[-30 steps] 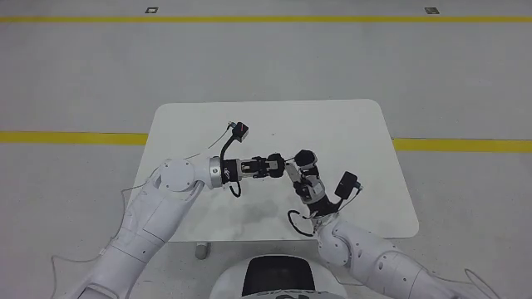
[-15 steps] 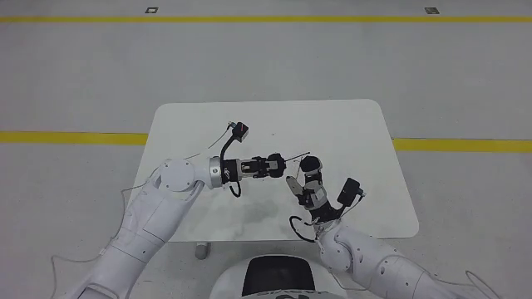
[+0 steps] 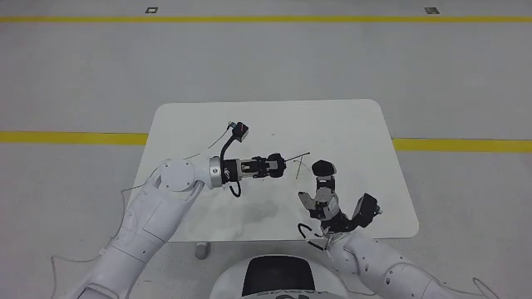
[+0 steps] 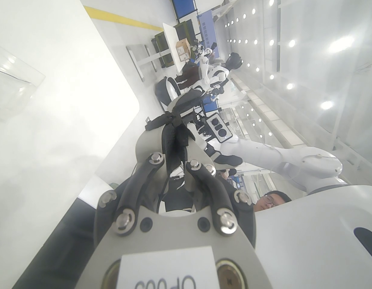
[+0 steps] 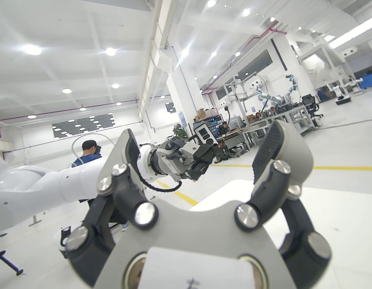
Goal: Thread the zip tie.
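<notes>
- A white table (image 3: 349,124) with round corners is seen from above.
- The table is set on a pale grey floor (image 3: 266,58).
- Two yellow lines (image 3: 249,19) are painted across the floor. One is far behind the table, and the other is cut off from sight by the table top.
- In the right wrist view a high white ceiling (image 5: 68,10) is shown. It is dotted with round lamps (image 5: 110,51).
- A thick white pillar (image 5: 186,85) and long work benches (image 5: 264,123) are seen far off.
- The left claw (image 3: 281,165) is held over the middle of the table. It is clenched on the zip tie (image 3: 299,157).
- The zip tie is seen as a thin black strip. Its loose end is stuck out past the claw tips, over the table top.
- In the left wrist view a bunched black part of the tie is pinched right at the fingertips. The bit inside the grip is hidden by the fingers.
- The right claw (image 5: 202,139) is held near the loose end of the tie. Its fingers are spread wide, and nothing is gripped between them.
- In the right wrist view the left claw is seen farther off, past the spread fingers.
- A clear plastic thing (image 4: 14,82) is seen lying on the table in the left wrist view. Thin dark lines are shown inside it. What it is cannot be told.
</notes>
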Controlling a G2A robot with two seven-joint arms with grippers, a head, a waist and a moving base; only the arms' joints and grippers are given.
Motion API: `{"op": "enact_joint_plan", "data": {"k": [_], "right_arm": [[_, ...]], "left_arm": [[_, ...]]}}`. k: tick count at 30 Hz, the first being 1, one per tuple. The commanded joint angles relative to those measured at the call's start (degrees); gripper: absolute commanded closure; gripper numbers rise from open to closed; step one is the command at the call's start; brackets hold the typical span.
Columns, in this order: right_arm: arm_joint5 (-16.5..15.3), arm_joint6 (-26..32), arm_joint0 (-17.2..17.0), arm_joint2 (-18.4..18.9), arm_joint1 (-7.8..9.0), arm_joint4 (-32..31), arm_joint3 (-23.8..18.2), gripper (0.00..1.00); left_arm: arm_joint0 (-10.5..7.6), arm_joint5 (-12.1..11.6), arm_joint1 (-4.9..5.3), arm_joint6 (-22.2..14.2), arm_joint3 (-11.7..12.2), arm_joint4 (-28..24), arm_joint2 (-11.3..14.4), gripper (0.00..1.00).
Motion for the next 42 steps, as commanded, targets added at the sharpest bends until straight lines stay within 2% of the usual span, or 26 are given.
{"op": "enact_joint_plan", "data": {"k": [1,12,14,15,18,21,24,27,29,31,38,40,42], "right_arm": [[0.04,-1.03,-0.5,1.2,0.3,-2.31,0.86,0.0],[0.39,-0.88,-0.93,2.08,0.34,-2.51,0.75,0.0],[3.03,-1.03,-1.19,3.64,0.33,-3.67,-0.36,0.0],[5.44,-1.03,-1.49,4.98,0.43,-6.11,-1.02,0.0],[12.11,-1.03,-3.18,8.41,0.77,-13.85,-2.49,0.0],[15.13,-1.03,-5.33,11.47,1.01,-18.66,-4.09,0.0],[16.93,-1.03,-7.05,14.25,1.07,-21.13,-5.16,0.0],[20.54,-1.03,-8.53,16.9,0.91,-24.22,-5.93,0.0],[24.02,-1.03,-9.16,18.27,0.6,-26.09,-5.86,0.0],[25.62,-1.03,-9.47,18.7,0.19,-27.18,-5.9,0.0],[25.62,-1.03,-9.47,18.7,0.19,-27.18,-5.9,0.0],[26.0,0.11,-9.39,18.9,0.14,-27.4,-6.26,0.0],[28.02,0.88,-9.74,19.37,-0.1,-27.71,-6.8,0.0]], "left_arm": [[0.0,0.0,0.0,0.0,0.0,0.0,0.0,1.0],[0.0,0.0,0.0,0.0,0.0,0.0,0.0,1.0],[0.35,0.0,-0.17,1.68,-2.48,-2.71,0.05,1.0],[0.68,0.09,-0.17,1.85,-4.53,-5.0,-0.13,1.0],[1.62,0.02,-0.03,1.12,-8.1,-11.32,-1.13,1.0],[2.33,0.54,0.18,-0.76,-9.66,-15.59,-1.67,1.0],[2.73,1.03,0.31,-2.48,-9.9,-18.07,-1.6,1.0],[3.12,1.55,0.38,-3.49,-9.4,-19.66,-1.09,1.0],[3.37,1.73,0.34,-3.85,-9.06,-20.97,-0.51,1.0],[2.76,0.77,0.4,-4.72,-9.31,-19.32,-0.16,1.0],[2.76,0.77,0.4,-4.72,-9.31,-19.32,-0.16,1.0],[3.3,1.42,0.17,-3.43,-10.17,-21.98,0.67,1.0],[3.55,2.31,-0.1,-3.29,-9.6,-25.39,1.77,1.0]]}}
